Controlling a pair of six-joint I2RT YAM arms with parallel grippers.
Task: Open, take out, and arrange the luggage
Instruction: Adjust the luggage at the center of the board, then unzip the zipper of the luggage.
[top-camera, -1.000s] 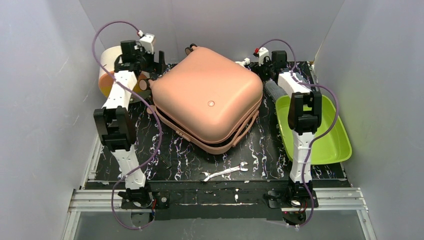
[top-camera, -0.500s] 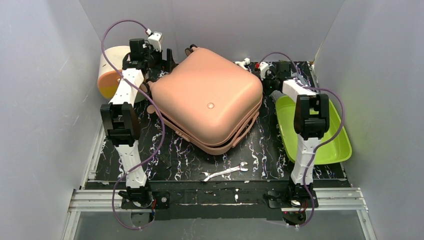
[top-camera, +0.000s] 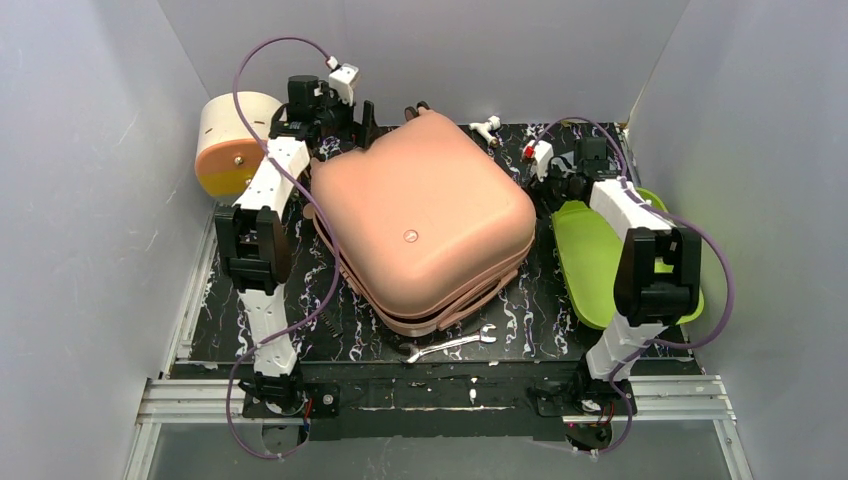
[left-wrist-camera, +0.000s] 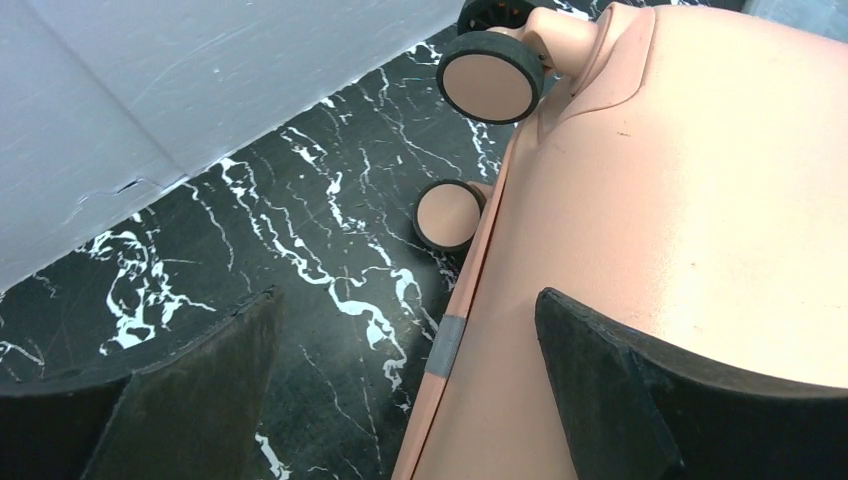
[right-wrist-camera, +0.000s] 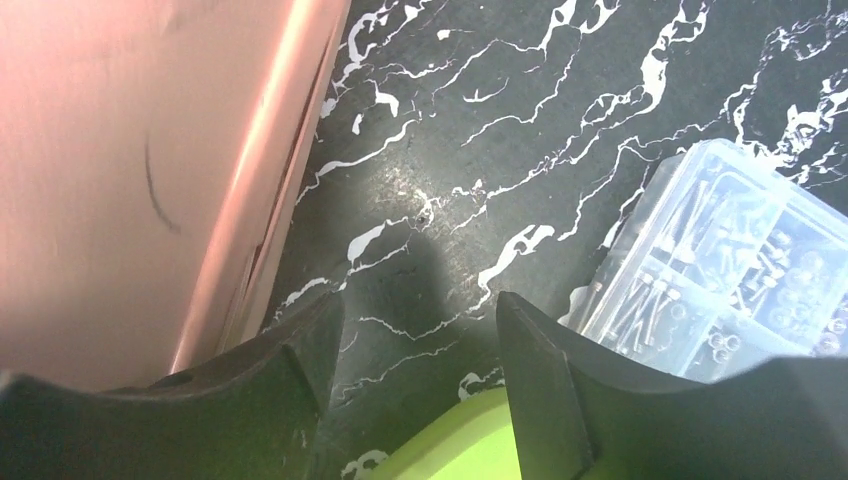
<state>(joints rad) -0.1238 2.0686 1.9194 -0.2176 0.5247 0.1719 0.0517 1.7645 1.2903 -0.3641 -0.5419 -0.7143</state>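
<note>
Luggage (top-camera: 425, 225) lying flat, left pincer (left-wrist-camera: 400, 345) parted, right pincer (right-wrist-camera: 415, 350) parted

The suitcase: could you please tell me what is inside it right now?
Nothing inside shows. The salmon-pink suitcase lies with one shell resting on the other, so only its outer shell and wheels are visible; any contents are covered.

The luggage (top-camera: 425, 225) lies at the middle of the table (top-camera: 525, 310). A drum box (top-camera: 228, 143) sits behind it to the left, a tray (top-camera: 590, 260) just beside it on the right, and a wrench (top-camera: 450, 343) just in front. A parts box (right-wrist-camera: 735, 275) lies near the tray.
</note>
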